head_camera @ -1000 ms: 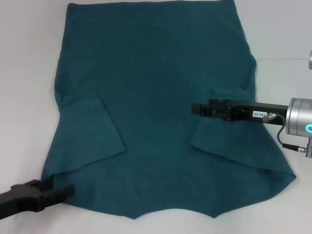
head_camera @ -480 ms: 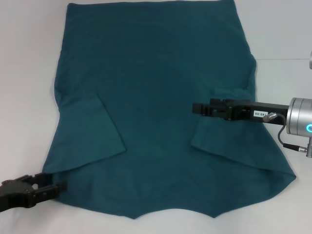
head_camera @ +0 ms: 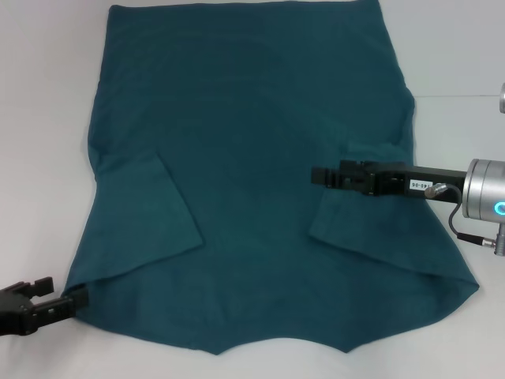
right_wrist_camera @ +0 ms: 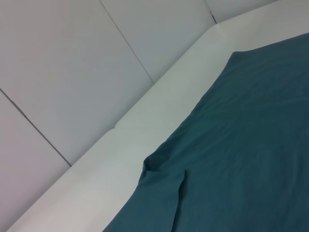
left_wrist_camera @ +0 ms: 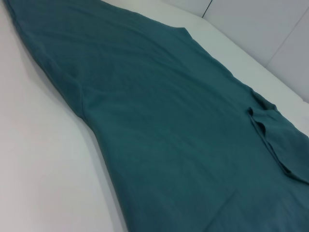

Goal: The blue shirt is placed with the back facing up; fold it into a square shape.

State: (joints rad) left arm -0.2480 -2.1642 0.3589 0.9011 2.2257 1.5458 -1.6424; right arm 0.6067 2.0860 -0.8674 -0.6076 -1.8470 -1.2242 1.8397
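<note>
White bench [head_camera: 47, 118] carries our dark teal-blue soft fabric shirt [head_camera: 252, 142], spread flat, both sleeves folded inward. Our left gripper [head_camera: 49, 300], fingers released, sits at its corner; right gripper [head_camera: 325, 177] hovers, grip unclear. Body folds remain.

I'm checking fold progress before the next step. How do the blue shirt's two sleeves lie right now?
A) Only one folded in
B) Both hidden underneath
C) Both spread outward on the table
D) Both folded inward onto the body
D: in the head view both sleeve flaps of the blue shirt lie folded inward on top of its body.
</note>
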